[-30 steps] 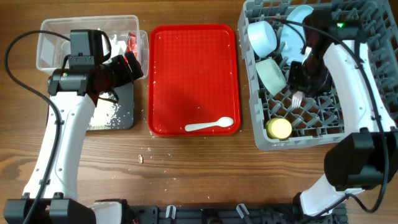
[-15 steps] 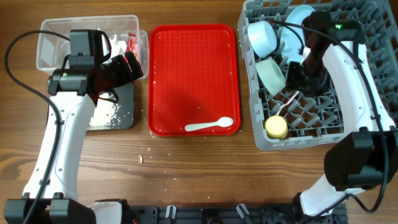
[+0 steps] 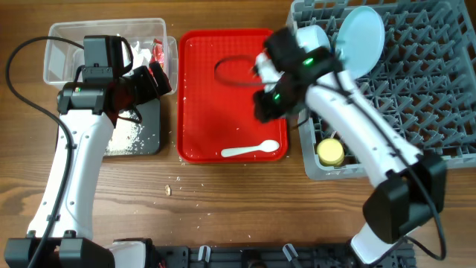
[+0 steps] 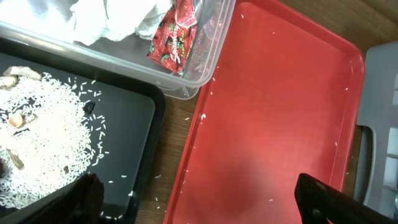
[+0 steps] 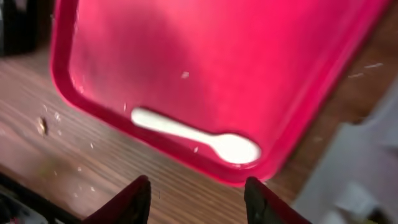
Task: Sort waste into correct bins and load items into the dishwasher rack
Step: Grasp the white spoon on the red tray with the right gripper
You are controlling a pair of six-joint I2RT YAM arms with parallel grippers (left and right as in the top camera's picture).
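My left gripper (image 3: 152, 78) (image 4: 193, 202) is open and empty, hovering over the gap between the black tray (image 3: 145, 130) (image 4: 124, 124) and the red tray. The clear tub (image 3: 63, 52) (image 4: 205, 56) holds the red wrapper (image 3: 158, 53) (image 4: 174, 40) and white tissue (image 3: 141, 52) (image 4: 112, 18). Rice-like scraps (image 3: 123, 138) (image 4: 43, 124) lie in the black tray. My right gripper (image 3: 266, 108) (image 5: 196, 199) is open and empty above the white spoon (image 3: 251, 151) (image 5: 199, 138). The grey rack (image 3: 439, 89) holds the blue plate (image 3: 362, 33), a bowl (image 3: 312, 41) and the yellow cup (image 3: 332, 152). The fork is hidden.
The flat red tray (image 3: 223, 104) (image 4: 280, 112) (image 5: 186, 56) lies between the bins and the rack, with the spoon at its front edge. Small crumbs (image 3: 168, 190) (image 5: 42, 126) lie on the wooden table in front of it.
My right arm has left the rack and swung left over the red tray, above the spoon. The plate now shows in full. The left arm has not moved.
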